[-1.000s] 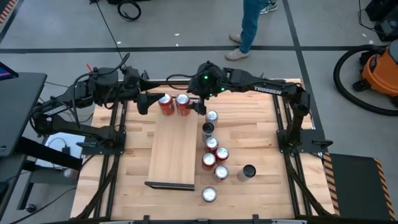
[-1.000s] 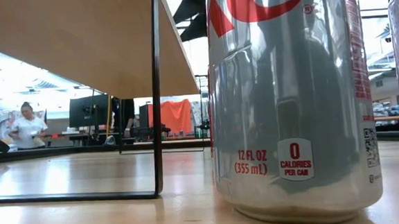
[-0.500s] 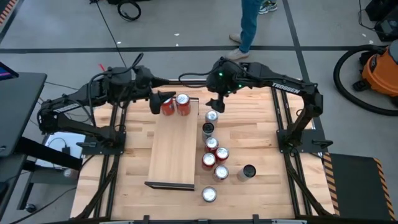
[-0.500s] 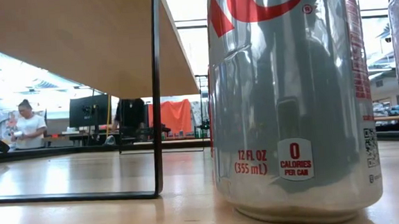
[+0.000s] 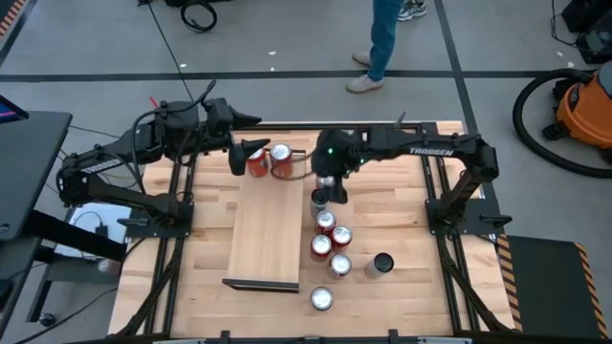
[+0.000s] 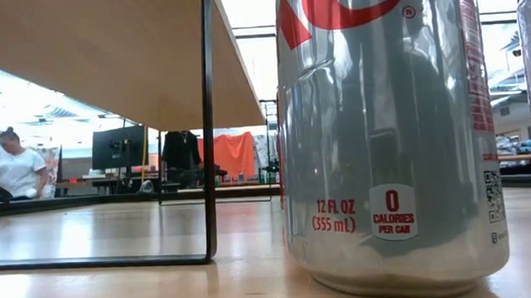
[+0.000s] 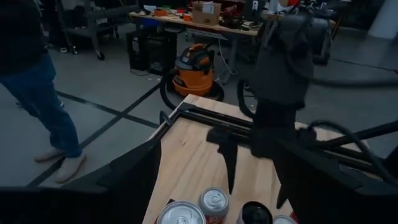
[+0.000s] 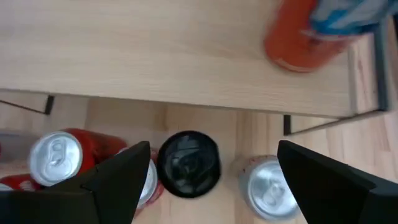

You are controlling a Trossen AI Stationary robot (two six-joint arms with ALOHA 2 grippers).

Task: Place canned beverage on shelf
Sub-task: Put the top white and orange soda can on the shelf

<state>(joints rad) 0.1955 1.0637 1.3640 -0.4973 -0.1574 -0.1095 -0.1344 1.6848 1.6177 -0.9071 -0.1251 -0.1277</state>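
Right pincer [image 5: 330, 186] now open above black can [image 5: 319, 198] on counter [image 5: 402, 210], moved off shelf [image 5: 268, 229] where red cans [image 5: 270, 161] stand; next pickup starting

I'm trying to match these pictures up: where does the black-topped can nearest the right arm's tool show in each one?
High view: the black-topped can stands just right of the shelf, near its far end.
Low view: not in it; a big silver can fills the picture.
Left wrist view: at the bottom edge.
Right wrist view: bottom centre.
Shared landmark: the shelf, the pale board beside the can.
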